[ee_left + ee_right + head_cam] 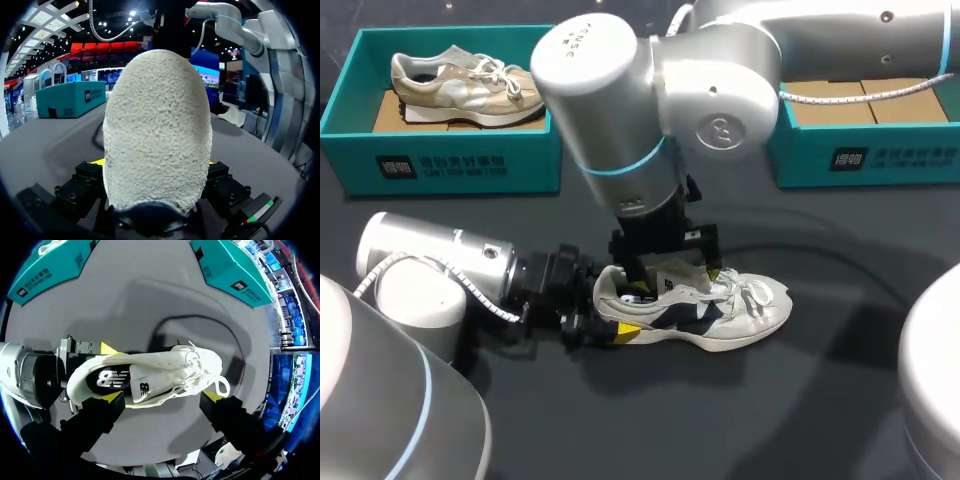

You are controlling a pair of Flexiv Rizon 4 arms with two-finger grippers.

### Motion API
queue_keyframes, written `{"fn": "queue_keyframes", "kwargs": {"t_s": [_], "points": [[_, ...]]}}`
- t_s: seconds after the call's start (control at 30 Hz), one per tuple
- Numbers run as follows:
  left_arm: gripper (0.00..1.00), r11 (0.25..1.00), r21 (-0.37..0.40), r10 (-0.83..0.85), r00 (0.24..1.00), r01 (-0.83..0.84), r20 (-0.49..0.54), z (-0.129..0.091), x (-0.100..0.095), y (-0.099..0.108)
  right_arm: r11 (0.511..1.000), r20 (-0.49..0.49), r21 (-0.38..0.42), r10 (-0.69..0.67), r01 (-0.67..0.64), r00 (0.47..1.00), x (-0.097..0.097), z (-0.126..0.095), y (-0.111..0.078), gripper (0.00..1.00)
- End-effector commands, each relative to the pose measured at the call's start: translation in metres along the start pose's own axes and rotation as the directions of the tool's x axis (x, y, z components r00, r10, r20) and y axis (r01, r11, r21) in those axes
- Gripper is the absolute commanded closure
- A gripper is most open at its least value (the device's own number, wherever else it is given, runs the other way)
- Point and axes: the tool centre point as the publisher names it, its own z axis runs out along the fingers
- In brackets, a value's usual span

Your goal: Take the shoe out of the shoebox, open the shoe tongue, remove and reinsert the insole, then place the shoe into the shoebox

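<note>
The white shoe [740, 312] stands on its sole in the middle of the bench [820, 400]. The left claw [607, 318] grips its heel from both sides. The right claw [672, 272] hangs spread wide above the shoe's opening, gripping nothing.

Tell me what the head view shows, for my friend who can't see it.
A white-and-navy sneaker lies on the dark table, its heel gripped by the left arm's fingers while the right arm's fingers hang open over it. Behind, a teal shoebox at left holds a beige sneaker; another teal shoebox stands at right.
</note>
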Motion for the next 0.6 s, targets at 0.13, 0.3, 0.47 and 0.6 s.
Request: {"fn": "queue_keyframes", "kwargs": {"t_s": [0.13, 0.3, 0.47, 0.6], "points": [[1.00, 1.000, -0.003, 0.000, 1.000, 0.000, -0.001, 0.002, -0.002, 0.001, 0.999, 0.055, -0.010, 0.045, -0.044, 0.997, 0.012, 0.011, -0.003, 0.00], [1.00, 1.000, -0.003, 0.000, 1.000, 0.000, -0.001, 0.002, -0.002, 0.001, 0.999, 0.083, 0.000, 0.044, -0.044, 0.996, 0.017, 0.016, -0.002, 0.00], [1.00, 1.000, -0.003, 0.000, 1.000, 0.000, -0.001, 0.002, -0.002, 0.001, 0.999, 0.128, -0.006, 0.041, -0.041, 0.991, 0.022, 0.020, -0.002, 0.00], [1.00, 1.000, -0.003, 0.000, 1.000, 0.000, -0.001, 0.002, -0.002, 0.001, 0.999, 0.158, -0.010, 0.052, -0.051, 0.986, 0.023, 0.024, -0.002, 0.00]]}}
